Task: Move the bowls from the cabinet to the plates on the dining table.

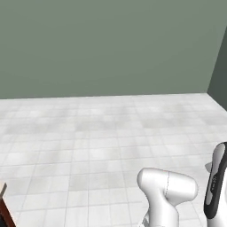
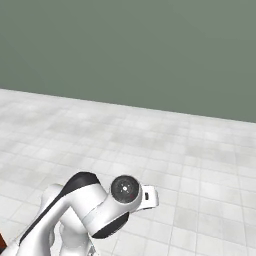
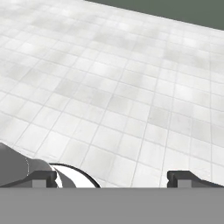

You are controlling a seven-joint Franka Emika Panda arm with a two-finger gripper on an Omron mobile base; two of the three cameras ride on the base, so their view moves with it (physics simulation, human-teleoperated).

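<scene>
My gripper (image 3: 116,177) is open, its two dark fingertips (image 3: 43,177) standing far apart at the bottom of the hand view. Nothing lies between them, only pale tiled floor (image 3: 122,87) and part of my own white body beyond. The bowls, the plates and the dining table are out of view. A sliver of reddish-brown wood (image 1: 4,208) shows at the lower left edge of the left base view. I cannot tell whether it belongs to the cabinet. My white arm (image 2: 95,205) is folded low in front of the base.
Pale grey-white floor tiles (image 1: 102,133) stretch ahead to a plain grey-green wall (image 1: 106,44). A second, darker wall (image 1: 219,75) meets it in a corner at the far right.
</scene>
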